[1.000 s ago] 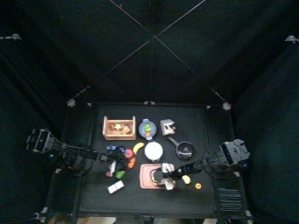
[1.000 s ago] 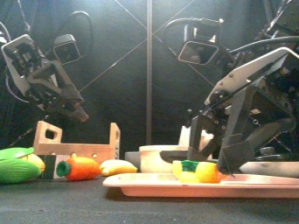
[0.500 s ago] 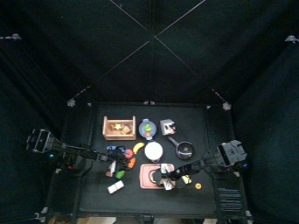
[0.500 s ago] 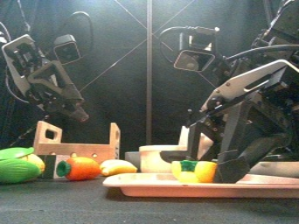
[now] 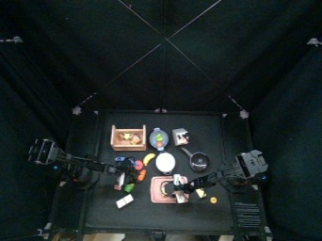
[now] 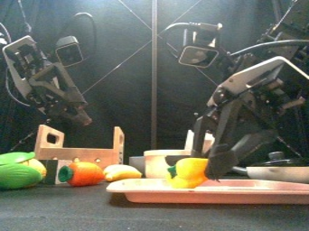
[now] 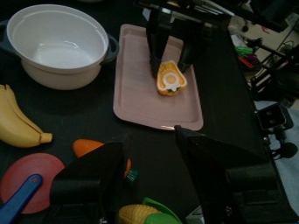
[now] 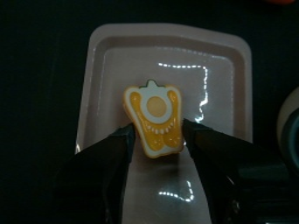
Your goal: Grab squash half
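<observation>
The squash half point(image 8: 156, 114), yellow-orange with its flat cut face up, lies on the pink tray point(image 8: 216, 52). My right gripper point(image 8: 160, 133) reaches down over the tray, its jaws closing on both sides of the squash's narrow end. In the front view the squash half point(image 6: 186, 171) sits at the jaw tips on the tray point(image 6: 272, 187). The left wrist view shows the squash half point(image 7: 170, 79) under the right gripper point(image 7: 172, 59). My left gripper point(image 7: 158, 162) is open and empty, held high at the left point(image 6: 78, 117).
A white pot point(image 7: 59, 44) stands beside the tray. A banana point(image 7: 24, 122), a red pizza cutter and other toy foods lie at the left. A wooden crate point(image 6: 79, 144) stands behind them, with a dark pan point(image 6: 284, 162) at the right.
My right gripper has begun to close around the squash half. The squash has shifted a little to the left on the tray. The left arm has not moved.
</observation>
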`<state>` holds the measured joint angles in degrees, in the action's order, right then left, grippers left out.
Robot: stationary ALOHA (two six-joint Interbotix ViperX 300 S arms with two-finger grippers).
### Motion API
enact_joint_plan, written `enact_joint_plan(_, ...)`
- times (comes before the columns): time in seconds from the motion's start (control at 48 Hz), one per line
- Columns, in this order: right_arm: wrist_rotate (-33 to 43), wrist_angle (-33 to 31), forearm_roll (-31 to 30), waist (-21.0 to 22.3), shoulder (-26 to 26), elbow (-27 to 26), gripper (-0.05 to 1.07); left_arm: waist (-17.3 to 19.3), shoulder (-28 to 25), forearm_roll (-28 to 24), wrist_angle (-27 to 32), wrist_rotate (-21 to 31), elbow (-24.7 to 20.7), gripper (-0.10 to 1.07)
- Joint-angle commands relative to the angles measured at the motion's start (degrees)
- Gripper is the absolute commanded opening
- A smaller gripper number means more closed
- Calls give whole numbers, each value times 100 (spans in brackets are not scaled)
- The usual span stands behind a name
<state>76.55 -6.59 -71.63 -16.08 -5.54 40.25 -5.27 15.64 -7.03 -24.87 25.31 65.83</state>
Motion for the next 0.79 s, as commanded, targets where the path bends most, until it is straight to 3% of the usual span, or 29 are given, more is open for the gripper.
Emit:
enact_joint_plan(0.0, 0, -18, -9, -18, 281, -9, 83, -9, 0, 9, -18, 0, -114, 83)
enact_joint_plan(0.396, -88, 9, -26, -53, 202, -62, 83, -9, 0, 9, -18, 0, -114, 83)
enact_joint_plan(0.771, -378, 44, 88, -26, -220, -264, 82, -9, -9, 9, -18, 9, -114, 83)
